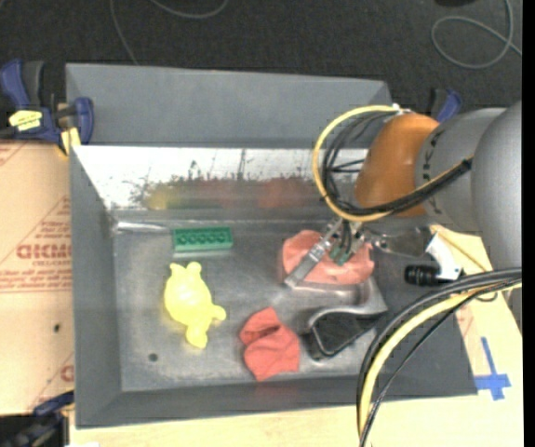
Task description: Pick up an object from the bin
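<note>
— What is sitting under the gripper (336, 250)?
— A pink, lumpy soft thing (300, 250), lying at the bin's (95, 277) three o'clock, stretching nine-to-three.
— Is it being gripped?
— Can't tell. Crumpled red cloth (269, 343) is lying at its seven, a glossy black piece (341, 329) at six.

The grey arm (490, 170) leans in from the right, its end wrapped in an orange cover (393, 161) with black and yellow cables (327, 156) looped round it. The claw (338, 250) hangs below that cover, pointing down and slightly to the left, low on the right side.
</note>
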`<state>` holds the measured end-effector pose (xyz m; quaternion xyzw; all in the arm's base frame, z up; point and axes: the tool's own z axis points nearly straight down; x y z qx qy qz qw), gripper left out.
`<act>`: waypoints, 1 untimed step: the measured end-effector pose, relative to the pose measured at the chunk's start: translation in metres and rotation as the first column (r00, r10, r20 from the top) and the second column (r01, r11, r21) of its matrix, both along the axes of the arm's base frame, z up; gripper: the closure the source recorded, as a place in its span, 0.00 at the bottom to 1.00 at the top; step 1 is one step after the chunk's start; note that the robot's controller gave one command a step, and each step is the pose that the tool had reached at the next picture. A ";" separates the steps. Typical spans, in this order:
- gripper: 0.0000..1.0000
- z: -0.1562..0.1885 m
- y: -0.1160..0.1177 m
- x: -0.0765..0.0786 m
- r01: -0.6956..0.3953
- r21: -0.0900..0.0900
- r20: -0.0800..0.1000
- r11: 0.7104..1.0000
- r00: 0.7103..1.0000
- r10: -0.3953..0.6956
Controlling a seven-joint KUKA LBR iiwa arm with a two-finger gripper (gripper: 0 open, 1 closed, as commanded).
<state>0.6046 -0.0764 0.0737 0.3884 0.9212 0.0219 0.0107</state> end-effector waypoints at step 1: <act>1.00 -0.003 -0.019 0.030 -0.277 -0.002 0.008 0.961 0.961 0.277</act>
